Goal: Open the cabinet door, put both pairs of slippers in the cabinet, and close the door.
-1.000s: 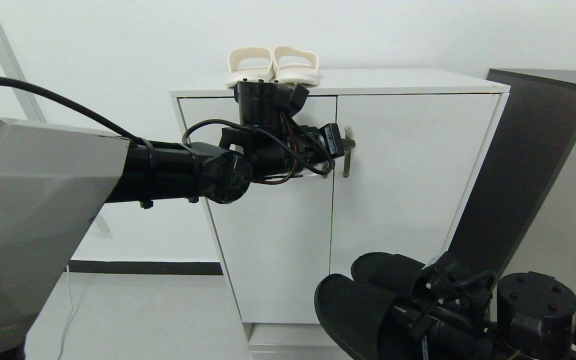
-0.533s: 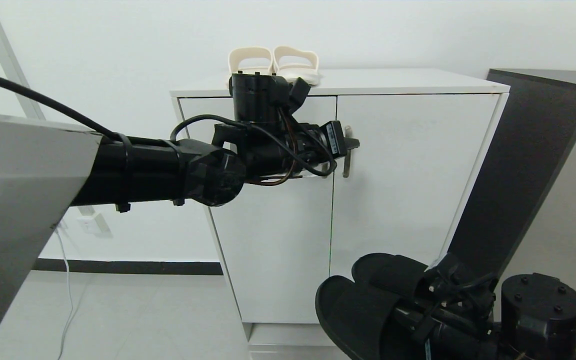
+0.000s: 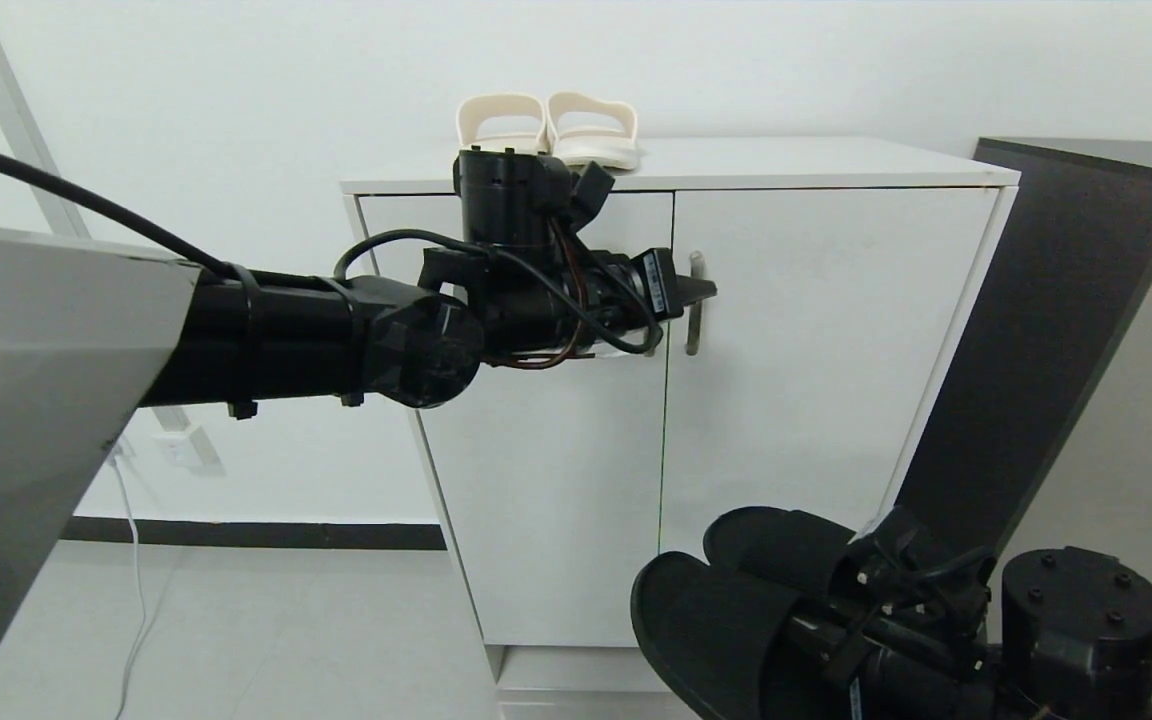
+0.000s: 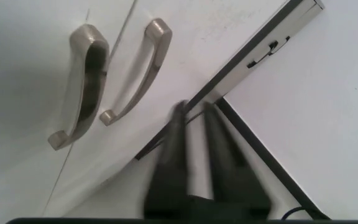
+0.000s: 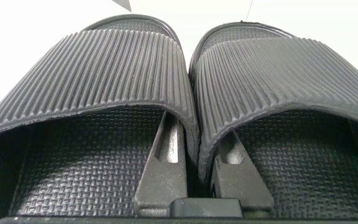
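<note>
The white cabinet has both doors closed. A cream pair of slippers rests on its top, toward the left. My left gripper is level with the right door's metal handle and just in front of it. In the left wrist view the left gripper is open by a narrow gap, with nothing in it, beside the two handles. Low at the right, my right gripper is shut on the black pair of slippers. Its fingers pinch the slippers' adjoining inner sides.
A tall dark grey unit stands against the cabinet's right side. Pale floor lies open to the left of the cabinet. A wall socket with a thin cable is low on the left wall.
My left forearm has shifted left, with the gripper tip staying by the right door's handle. The right arm and black slippers have hardly moved.
</note>
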